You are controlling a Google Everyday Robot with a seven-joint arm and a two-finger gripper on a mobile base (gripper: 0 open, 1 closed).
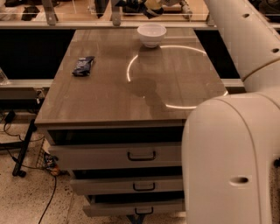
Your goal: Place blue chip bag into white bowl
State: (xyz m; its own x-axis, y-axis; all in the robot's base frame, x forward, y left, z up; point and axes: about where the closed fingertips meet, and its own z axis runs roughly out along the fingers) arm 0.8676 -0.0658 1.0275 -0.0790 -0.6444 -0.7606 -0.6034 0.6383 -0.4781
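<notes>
Camera view: the crinkly dark navy blue chip bag (131, 6) hangs at the top edge of the frame, partly cut off, up in the air and just left of the pale tool (154, 8), which grips it. Directly below them, the small round glossy white bowl (152, 35) stands upright at the far edge of the brown wooden counter (109, 96). A thin bright ring of light (129, 70) lies on the counter below the bowl. A small narrow dark blue packet (83, 66) lies at the left, well apart. The bulky white robot arm (227, 157) fills the right side. Three grey drawers (141, 155) sit beneath.
</notes>
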